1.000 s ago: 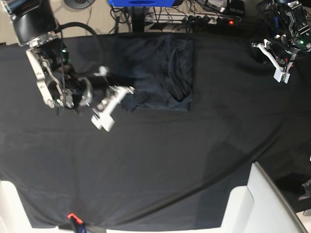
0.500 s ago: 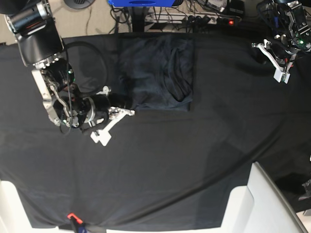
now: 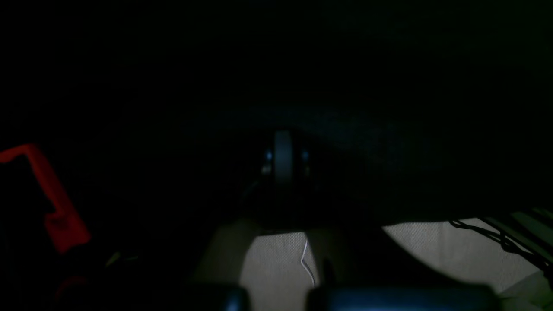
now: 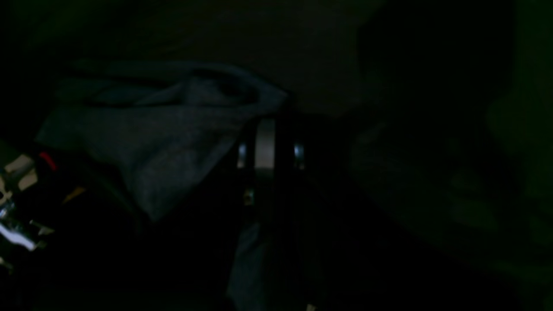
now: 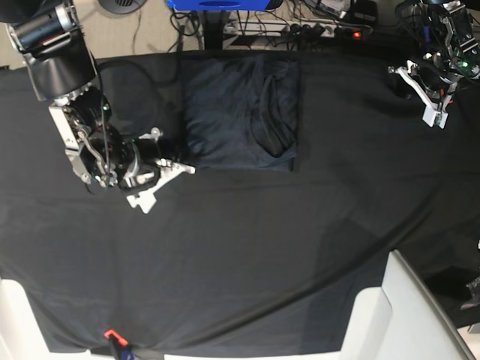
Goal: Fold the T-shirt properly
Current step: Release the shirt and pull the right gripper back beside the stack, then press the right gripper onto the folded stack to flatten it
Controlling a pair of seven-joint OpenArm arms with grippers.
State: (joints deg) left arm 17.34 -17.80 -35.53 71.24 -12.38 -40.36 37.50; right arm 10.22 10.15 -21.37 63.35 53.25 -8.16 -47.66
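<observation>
1. Desk point(image 5: 247, 255) covered by a black tablecloth point(image 5: 315, 217) over nearly the whole base view; cloth lies mostly flat with long shallow creases running toward the near right corner.
2. Room behind the far desk edge: pale floor point(image 5: 150, 22), a tangle of cables point(image 5: 315, 19), a power strip with a red light point(image 5: 357, 33), a blue object point(image 5: 217, 4) at the top edge.
3. T-shirt point(image 5: 244, 116) folded into a rough rectangle, lying flat on the tablecloth at far centre; dark slate-grey, slightly bluer than the cloth, wrinkles on its right half.
4. White panels point(image 5: 397, 315) stick up at the near right corner; another white piece at near left point(image 5: 15, 315).
5. Right arm on base view's left, low over the cloth; right claw point(image 5: 154, 184) sits just left of the shirt's near left corner. Fingers look nearly together; right wrist view shows grey fabric point(image 4: 151, 142) bunched beside them, but too dark to tell whether cloth is pinched.
6. Left arm at far right, well apart from the shirt; left claw point(image 5: 429, 97) closed, holding nothing, up near the desk's far right edge.
7. Small red-orange clamp point(image 5: 111, 334) at the near edge of the cloth.
</observation>
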